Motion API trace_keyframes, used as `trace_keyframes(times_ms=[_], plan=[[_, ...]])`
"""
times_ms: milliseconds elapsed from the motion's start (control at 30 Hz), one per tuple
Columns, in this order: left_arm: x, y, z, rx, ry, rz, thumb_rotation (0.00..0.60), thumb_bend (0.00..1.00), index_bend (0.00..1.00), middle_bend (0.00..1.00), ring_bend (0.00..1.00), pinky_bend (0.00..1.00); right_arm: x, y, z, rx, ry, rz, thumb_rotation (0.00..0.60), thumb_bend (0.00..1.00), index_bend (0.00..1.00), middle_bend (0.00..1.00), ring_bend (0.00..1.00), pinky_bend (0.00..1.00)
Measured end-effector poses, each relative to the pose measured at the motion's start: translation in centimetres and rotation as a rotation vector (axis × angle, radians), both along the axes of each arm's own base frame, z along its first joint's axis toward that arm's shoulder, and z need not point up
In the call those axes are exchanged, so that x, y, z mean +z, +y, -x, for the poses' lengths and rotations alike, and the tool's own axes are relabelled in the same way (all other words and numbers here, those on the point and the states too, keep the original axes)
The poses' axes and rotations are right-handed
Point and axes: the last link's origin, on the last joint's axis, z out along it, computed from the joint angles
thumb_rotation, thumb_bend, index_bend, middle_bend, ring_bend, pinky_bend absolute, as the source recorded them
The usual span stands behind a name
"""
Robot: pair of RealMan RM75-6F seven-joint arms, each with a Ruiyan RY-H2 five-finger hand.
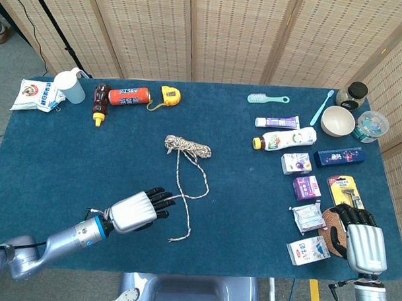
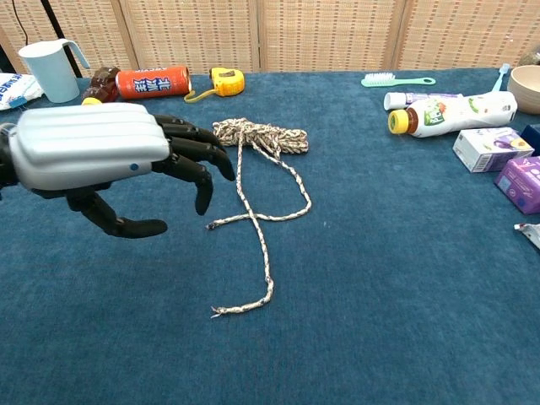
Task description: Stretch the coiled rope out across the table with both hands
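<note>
The speckled rope's coil lies mid-table, with a loose strand looping down to a free end near the front. My left hand hovers just left of the loose strand, its fingers apart and holding nothing, fingertips close to the strand's short side end. At the table's front right corner my right hand hovers by the packets, fingers slightly curled and empty. The chest view does not show the right hand.
Along the back left stand a white jug, a brown bottle, an orange can and a yellow tape measure. On the right lie a bottle, several small boxes and packets, a bowl and a brush.
</note>
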Motion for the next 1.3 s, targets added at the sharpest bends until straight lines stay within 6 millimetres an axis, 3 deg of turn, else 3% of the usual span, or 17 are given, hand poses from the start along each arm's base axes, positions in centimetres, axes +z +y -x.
trace_keyframes(times_ms=[233, 367, 567, 1300], plan=[[-2.7, 0.2, -1.8, -0.009, -0.008, -0.005, 0.600, 0.35, 0.46, 0.16, 0.05, 0.12, 0.2, 0.1, 0.2, -0.007, -0.001, 0.005, 0.600, 0.50, 0.32, 0.31, 0.31, 0.26], [-4.0, 0.3, -2.4, -0.003, -0.017, 0.001, 0.600, 0.35, 0.44, 0.09, 0.00, 0.07, 0.2, 0.1, 0.3, -0.009, -0.002, 0.006, 0.600, 0.49, 0.32, 0.31, 0.31, 0.26], [-5.9, 0.5, -2.9, 0.012, -0.012, 0.011, 0.600, 0.35, 0.43, 0.01, 0.00, 0.00, 0.2, 0.1, 0.5, -0.014, 0.000, 0.007, 0.600, 0.49, 0.32, 0.31, 0.31, 0.26], [-11.3, 0.2, -3.1, 0.014, 0.067, 0.037, 0.600, 0.35, 0.41, 0.00, 0.00, 0.00, 0.6, 0.3, 1.0, -0.028, -0.003, 0.023, 0.600, 0.49, 0.32, 0.31, 0.31, 0.26]])
